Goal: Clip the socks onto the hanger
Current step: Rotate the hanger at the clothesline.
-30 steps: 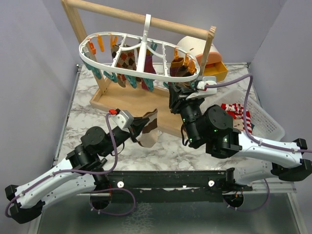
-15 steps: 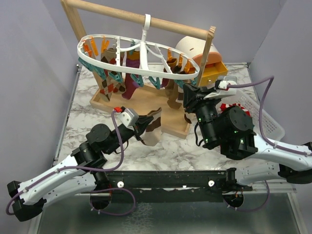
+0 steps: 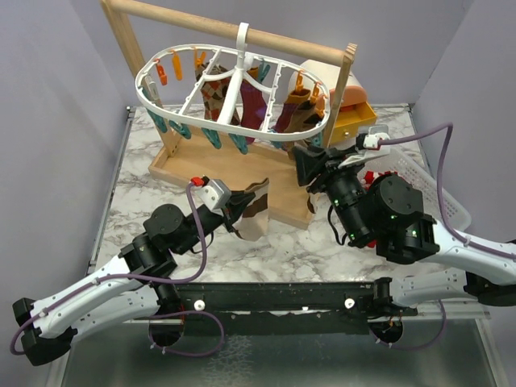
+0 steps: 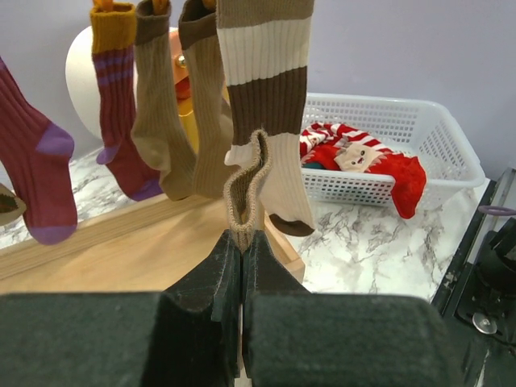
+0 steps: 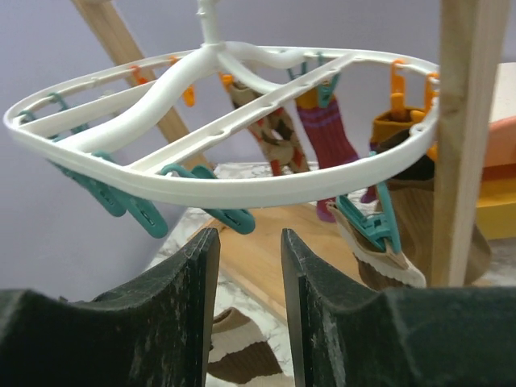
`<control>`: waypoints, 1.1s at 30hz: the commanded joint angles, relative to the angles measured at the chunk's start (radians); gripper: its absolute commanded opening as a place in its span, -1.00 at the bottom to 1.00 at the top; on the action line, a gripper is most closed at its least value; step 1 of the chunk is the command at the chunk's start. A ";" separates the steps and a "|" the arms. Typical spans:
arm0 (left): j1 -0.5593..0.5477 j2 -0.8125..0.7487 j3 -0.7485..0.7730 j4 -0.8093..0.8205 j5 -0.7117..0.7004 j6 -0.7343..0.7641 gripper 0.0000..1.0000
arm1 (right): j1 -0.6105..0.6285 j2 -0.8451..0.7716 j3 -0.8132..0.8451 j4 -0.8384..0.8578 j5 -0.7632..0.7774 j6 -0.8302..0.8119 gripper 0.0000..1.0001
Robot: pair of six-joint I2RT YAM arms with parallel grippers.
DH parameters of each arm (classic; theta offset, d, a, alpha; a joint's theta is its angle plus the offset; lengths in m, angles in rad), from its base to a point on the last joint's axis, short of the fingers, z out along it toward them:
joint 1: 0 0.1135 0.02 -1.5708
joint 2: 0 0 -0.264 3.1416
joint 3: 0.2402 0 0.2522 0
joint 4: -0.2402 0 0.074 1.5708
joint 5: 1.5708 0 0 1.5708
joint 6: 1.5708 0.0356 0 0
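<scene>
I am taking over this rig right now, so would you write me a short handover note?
The left gripper is shut on a brown-and-cream striped sock.
The right gripper is open and empty, fingers just under the hanger rim, near a teal clip.
Done: several clipped socks hang from the hanger.
Left: clip the held sock; red-and-white socks wait in the white basket.
</scene>
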 commanded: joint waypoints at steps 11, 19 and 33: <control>0.004 -0.058 0.013 -0.027 -0.009 0.029 -1.00 | 0.000 0.176 0.111 -0.088 -0.200 0.073 0.26; 0.004 -0.095 0.001 -0.035 -0.023 0.032 -1.00 | 0.001 0.202 0.043 0.175 -0.114 0.044 0.30; 0.004 -0.118 -0.010 -0.073 -0.038 0.041 -1.00 | -0.026 0.138 -0.005 0.239 0.130 -0.023 0.39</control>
